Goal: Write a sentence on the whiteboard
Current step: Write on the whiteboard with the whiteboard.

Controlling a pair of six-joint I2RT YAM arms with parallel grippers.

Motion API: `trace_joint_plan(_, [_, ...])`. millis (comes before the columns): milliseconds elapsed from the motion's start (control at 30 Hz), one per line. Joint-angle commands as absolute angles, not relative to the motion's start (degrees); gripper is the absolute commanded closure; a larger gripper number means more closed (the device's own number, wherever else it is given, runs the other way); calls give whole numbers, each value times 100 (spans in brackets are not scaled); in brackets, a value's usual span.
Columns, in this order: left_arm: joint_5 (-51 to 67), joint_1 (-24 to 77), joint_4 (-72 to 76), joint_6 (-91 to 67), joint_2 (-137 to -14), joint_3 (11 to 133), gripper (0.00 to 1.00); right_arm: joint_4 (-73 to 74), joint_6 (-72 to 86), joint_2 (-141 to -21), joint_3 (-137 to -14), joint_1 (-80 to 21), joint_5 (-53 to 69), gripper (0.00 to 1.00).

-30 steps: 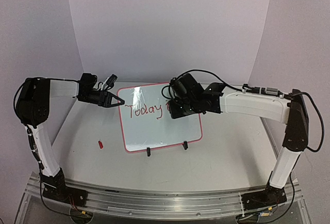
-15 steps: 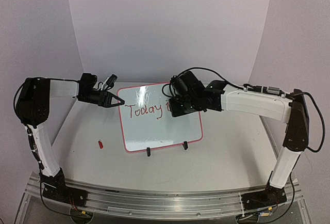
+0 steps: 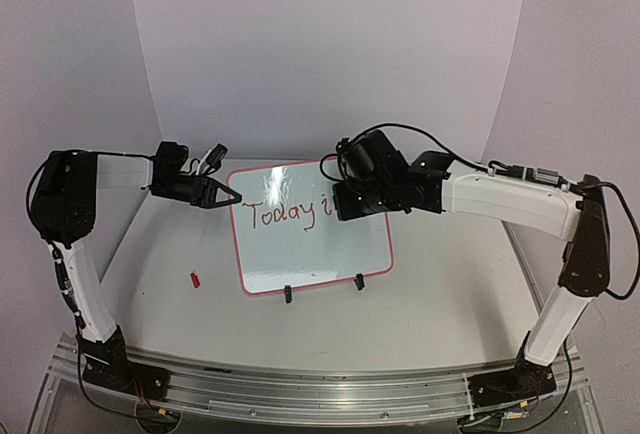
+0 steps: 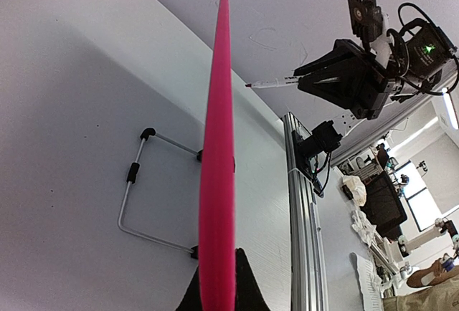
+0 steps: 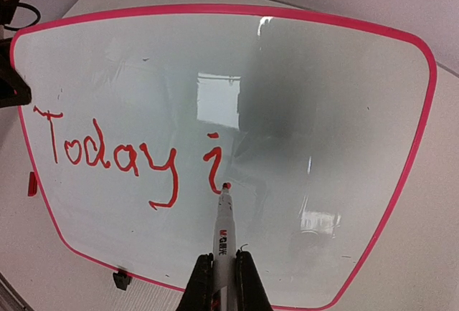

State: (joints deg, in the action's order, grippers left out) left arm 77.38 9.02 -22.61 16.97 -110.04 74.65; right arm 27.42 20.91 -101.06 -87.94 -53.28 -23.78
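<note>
Whiteboard (image 3: 312, 239) stood propped at the middle of the tabletop (image 3: 440, 294) in the overhead view, leaning back on two black clip feet (image 3: 288, 294) at its 6 o'clock edge, with a thin pink-red frame around its glossy face. Red lettering (image 5: 115, 157) reading "Today i" ran from the board's 9 o'clock side toward its centre. The left pincer (image 3: 236, 197) reached in from 9 o'clock and was clamped on the board's frame; in its own wrist view the pink edge rose straight up from between its dark fingers (image 4: 244, 289). A wire stand (image 4: 129, 203) lay on the tabletop behind the board in that view. The right pincer (image 5: 224, 259) hung over the board at about 2 o'clock from its centre, closed around a white marker (image 5: 224, 228). The marker's red tip sat at the foot of the letter "i", though whether it touched the surface could not be told. A small red cap (image 3: 196, 279) lay on the tabletop at 8 o'clock from the board, apart from its frame.
</note>
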Motion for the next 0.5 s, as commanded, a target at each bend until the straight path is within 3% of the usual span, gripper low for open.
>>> trace_joint_plan(0, [7256,1112,-2338,2206,-11230,7515,100,2612,2024,-10003,-8868,-5265,-2646,100])
trace_joint_plan(467, [7251,1108,-2334,2205,-11245,7507,100,2410,2056,-10112,-8879,-5171,-2740,100])
